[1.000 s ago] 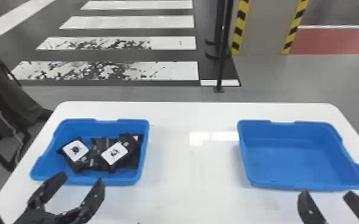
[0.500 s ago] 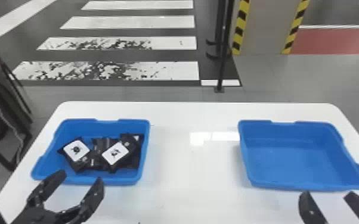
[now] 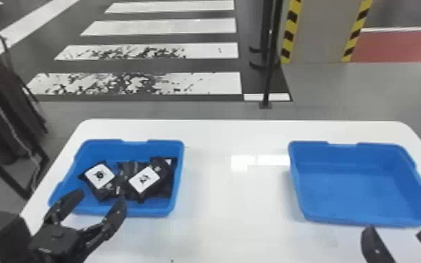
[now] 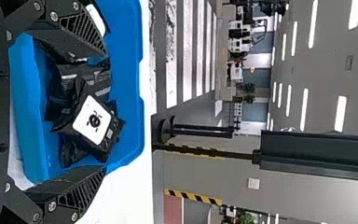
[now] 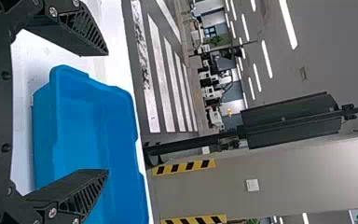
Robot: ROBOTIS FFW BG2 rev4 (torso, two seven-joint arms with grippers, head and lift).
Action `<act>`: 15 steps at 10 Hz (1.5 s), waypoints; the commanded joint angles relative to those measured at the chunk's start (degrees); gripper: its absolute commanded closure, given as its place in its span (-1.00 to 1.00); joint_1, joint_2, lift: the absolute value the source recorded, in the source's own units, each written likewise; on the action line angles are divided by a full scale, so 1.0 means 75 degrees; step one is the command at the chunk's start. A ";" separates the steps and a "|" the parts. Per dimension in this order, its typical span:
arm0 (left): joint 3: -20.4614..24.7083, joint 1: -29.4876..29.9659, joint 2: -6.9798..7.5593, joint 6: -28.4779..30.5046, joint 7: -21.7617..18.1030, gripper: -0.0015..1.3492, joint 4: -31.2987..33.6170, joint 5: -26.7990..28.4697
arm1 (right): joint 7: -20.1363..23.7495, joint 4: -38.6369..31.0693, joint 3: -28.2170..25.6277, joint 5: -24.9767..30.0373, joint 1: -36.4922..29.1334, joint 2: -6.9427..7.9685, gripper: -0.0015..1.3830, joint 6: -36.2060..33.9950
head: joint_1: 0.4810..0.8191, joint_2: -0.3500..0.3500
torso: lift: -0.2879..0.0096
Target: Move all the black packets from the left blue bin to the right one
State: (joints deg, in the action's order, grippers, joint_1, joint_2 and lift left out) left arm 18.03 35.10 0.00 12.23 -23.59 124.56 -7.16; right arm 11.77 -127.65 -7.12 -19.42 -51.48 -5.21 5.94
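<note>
Black packets [image 3: 144, 180] lie in an overlapping heap inside the left blue bin [image 3: 150, 212] in the head view, their skins creased and slightly shiny. Two carry flat white squarish labels with a dark emblem, one toward the bin's left side, the other nearer its right wall. The bin is smooth moulded plastic with rounded corners and a stepped rim, and it sits on a glossy white counter [image 3: 220, 224]. The left gripper [image 3: 99, 199] is at the near rim of that bin, its curved black jaws spread wide and gripping nothing. Well apart on the counter sits the right blue bin [image 3: 353, 189], equally smooth, with sloping walls. Just on its near side is the right gripper [image 3: 397, 229], jaws parted and bare.

From the left wrist, the left gripper [image 4: 106, 109] has its jaws wide apart, tapered wedges with ribbed, lattice-like sides and round screw heads. Between and beyond them, the packets lie crumpled in the left blue bin, one white label facing up.

From the right wrist, the right gripper [image 5: 108, 112] shows the same ribbed wedges, spread wide around open space, with the right blue bin's matt-looking walls and softly rounded corners beyond.
</note>
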 commanded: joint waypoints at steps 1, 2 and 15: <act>-0.0089 -0.0631 0.0059 0.0469 0.0028 -0.72 -0.0437 0.0132 | 0.0000 0.0024 0.0005 -0.0015 0.0020 -0.0008 -0.81 0.0015 | 0.27 0.23 | -0.01; -0.0180 -0.1081 0.0223 0.0788 0.0028 -0.73 -0.0812 0.0208 | 0.0000 0.0043 0.0005 -0.0015 0.0039 0.0004 -0.81 0.0015 | 0.27 0.23 | -0.01; -0.1750 -0.4419 0.1324 0.4219 -0.1156 0.15 -0.3193 0.1838 | 0.0000 0.0286 0.0081 -0.0122 0.0208 0.0004 -0.81 0.0015 | 0.27 0.03 | -0.01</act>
State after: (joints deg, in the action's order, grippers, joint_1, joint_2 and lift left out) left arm 4.83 2.01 9.89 43.75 -32.25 100.73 6.63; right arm 11.85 -125.48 -6.52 -20.32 -49.92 -5.18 6.04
